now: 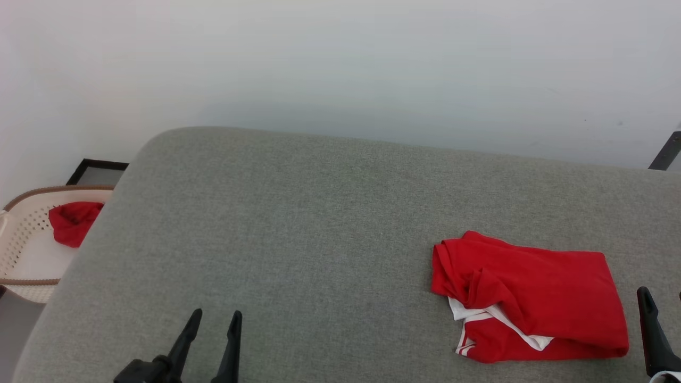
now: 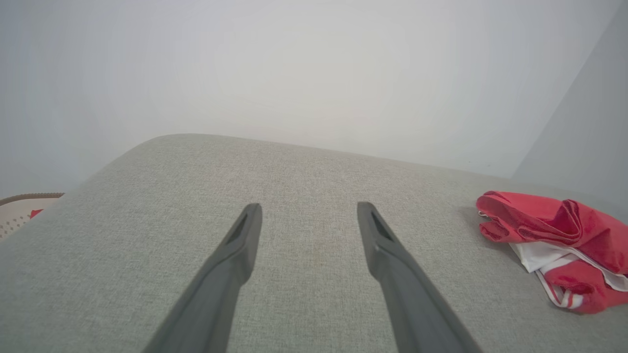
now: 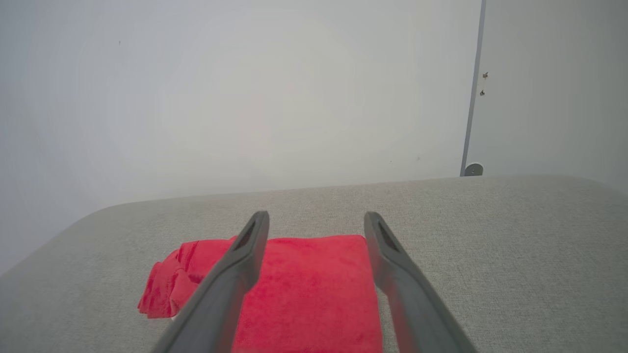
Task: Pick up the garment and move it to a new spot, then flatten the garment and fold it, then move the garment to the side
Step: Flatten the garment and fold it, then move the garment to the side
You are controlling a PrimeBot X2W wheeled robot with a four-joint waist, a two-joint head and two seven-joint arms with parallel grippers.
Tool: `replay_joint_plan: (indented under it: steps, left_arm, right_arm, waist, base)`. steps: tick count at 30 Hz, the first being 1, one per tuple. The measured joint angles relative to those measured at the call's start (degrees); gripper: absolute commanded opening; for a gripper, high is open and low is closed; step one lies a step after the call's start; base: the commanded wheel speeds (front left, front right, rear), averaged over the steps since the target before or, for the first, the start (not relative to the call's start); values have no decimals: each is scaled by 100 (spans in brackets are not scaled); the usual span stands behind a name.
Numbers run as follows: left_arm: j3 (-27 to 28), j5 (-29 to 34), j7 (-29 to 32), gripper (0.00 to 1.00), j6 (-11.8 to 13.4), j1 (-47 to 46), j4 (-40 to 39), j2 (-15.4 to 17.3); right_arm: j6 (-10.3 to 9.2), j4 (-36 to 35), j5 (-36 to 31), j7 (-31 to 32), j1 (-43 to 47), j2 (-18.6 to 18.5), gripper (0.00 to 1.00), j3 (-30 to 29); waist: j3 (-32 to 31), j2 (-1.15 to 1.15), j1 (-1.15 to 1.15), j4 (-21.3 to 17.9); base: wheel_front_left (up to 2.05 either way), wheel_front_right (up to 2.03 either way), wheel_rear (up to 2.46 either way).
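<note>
Head view: the garment [image 1: 532,292] lies on the right part of the grey fabric-covered desk [image 1: 298,223], near its front edge. It is folded into a rough rectangle, red on top, bunched in loose folds at its left end. A white panel and a bit of white-and-red striped trim stick out from under the near left corner.

The right hand [image 1: 662,295] sits at the lower right, just beside the garment's right edge with a narrow gap of desk between them. In the right wrist view, the right hand [image 3: 318,216] has its 2 fingers spread wide and nothing between them, and the garment [image 3: 314,294] shows red in the space beyond.

The left hand [image 1: 217,316] is at the lower left over bare desk, well apart from the garment. In the left wrist view, the left hand [image 2: 309,208] is also spread wide and empty, with the garment [image 2: 554,225] off to the right.

Past the desk's left edge stands a pale perforated basket [image 1: 16,239] with a crumpled red cloth [image 1: 72,221] inside. A plain light wall [image 1: 340,64] runs behind the desk.
</note>
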Motion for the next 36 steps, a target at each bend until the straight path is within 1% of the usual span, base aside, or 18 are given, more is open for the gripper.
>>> replay_joint_plan:
  steps: [8, 14, 18, 21, 22, 24, 27, 32, 34, 36]
  left_arm:
    - [-21, -49, 0, 100, 0, -5, -24, 30]
    - [-18, -49, 0, 100, 0, -6, -29, -11]
    - [60, -49, 0, 100, 0, -7, -76, -66]
    - [103, -41, 0, 100, 0, -12, -94, -145]
    - [101, -40, 0, 100, 0, -16, -96, -163]
    - [85, -38, 0, 100, 0, -16, -88, -197]
    - [83, -38, 0, 100, 1, -36, -62, -236]
    - [30, -41, 0, 100, 0, -213, -60, -268]
    - [4, -41, 0, 100, 1, -288, -59, -264]
    - [-23, -41, 0, 100, 1, -407, -69, -260]
  right_arm:
    - [0, -21, 9, 43, 0, 55, 100, -19]
    - [0, 12, 35, 62, -16, 64, 100, 3]
    - [0, 99, 9, 300, -266, 15, 100, 58]
    - [0, 209, -57, 842, -644, -192, 100, 113]
    - [0, 257, -59, 1122, -784, -294, 100, 170]
    - [0, 387, -55, 1815, -994, -490, 100, 292]
    - [0, 516, 157, 2911, -1312, -732, 100, 456]
    - [2, 635, 365, 4421, -1779, -1226, 100, 626]
    - [2, 700, 434, 4869, -1957, -1354, 100, 630]
    - [2, 784, 528, 5192, -2148, -1416, 100, 582]
  waist:
    - [14, 0, 0, -26]
    - [13, 0, 0, -56]
    - [31, 0, 0, -95]
    - [80, 0, 0, -116]
    - [97, 0, 0, -120]
    - [126, 0, 0, -113]
    - [171, 0, 0, -77]
    - [343, 0, 0, -9]
    - [442, 0, 0, 20]
    - [556, 0, 0, 50]
  base:
    - [0, 0, 0]
    - [0, 0, 0]
    - [0, 0, 0]
    - [0, 0, 0]
    - [0, 0, 0]
    - [0, 0, 0]
    - [0, 0, 0]
    - [0, 0, 0]
    - [0, 0, 0]
    - [0, 0, 0]
